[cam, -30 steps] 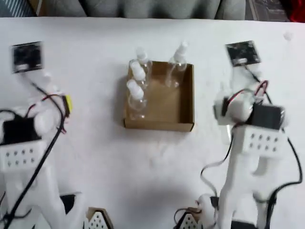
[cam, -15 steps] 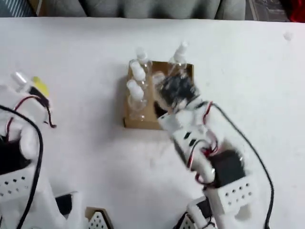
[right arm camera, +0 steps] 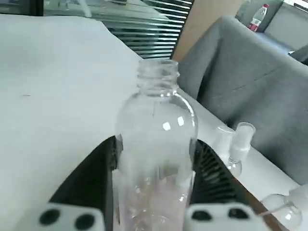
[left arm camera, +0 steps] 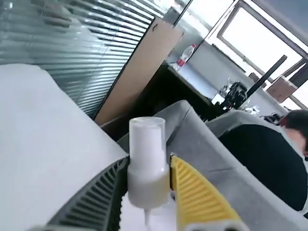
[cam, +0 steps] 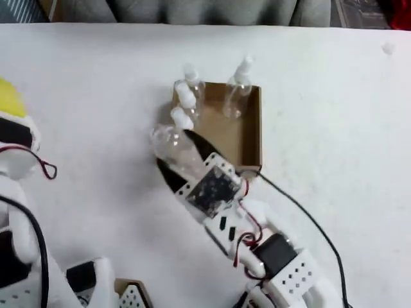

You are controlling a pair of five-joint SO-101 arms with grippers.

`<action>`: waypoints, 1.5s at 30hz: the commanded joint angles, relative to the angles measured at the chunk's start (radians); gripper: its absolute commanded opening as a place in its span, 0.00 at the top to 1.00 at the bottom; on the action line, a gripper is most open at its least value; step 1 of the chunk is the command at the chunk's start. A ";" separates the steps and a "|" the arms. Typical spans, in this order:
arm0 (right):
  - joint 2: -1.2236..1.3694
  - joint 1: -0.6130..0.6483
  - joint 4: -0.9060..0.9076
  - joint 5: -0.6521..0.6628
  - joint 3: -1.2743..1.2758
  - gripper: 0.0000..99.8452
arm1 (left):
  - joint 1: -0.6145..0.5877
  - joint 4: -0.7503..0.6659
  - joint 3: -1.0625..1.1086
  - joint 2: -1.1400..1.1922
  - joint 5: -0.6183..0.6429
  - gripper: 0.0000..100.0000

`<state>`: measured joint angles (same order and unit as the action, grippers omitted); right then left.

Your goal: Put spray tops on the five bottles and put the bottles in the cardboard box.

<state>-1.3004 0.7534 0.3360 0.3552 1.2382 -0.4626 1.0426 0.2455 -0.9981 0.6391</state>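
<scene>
Here, open-necked bottle [right arm camera: 155,144] between right fingers [right arm camera: 86,187].

Three capped bottles [cam: 185,96] line the cardboard box's [cam: 257,131] left wall, a fourth bottle [cam: 237,86] its far-right corner; the floor between lies open from above. The right gripper [cam: 174,149], clamping an uncapped bottle [cam: 167,141], bars the near-left corner. Bare tabletop [cam: 334,115] flanks both sides.

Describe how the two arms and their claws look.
The left arm and right arm are white shells with black motors plus red and black cables; the right shows rows of holes. The left claw pairs a ribbed dark finger with a yellow one; the right claw has two ribbed black fingers.
</scene>
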 commanded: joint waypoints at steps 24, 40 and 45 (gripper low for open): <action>-0.120 0.262 -0.087 0.009 0.229 0.98 | 0.234 0.127 0.018 -0.331 -0.330 0.98; -0.472 0.263 0.076 0.011 0.336 0.98 | 0.239 0.078 0.103 -0.335 -0.322 0.98; -0.424 0.321 0.074 0.011 0.336 0.98 | 0.242 0.078 0.115 -0.432 -0.325 0.98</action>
<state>-1.7607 1.0311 0.4143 0.3552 1.5819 -0.2325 1.1515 0.3652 -1.3449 0.3214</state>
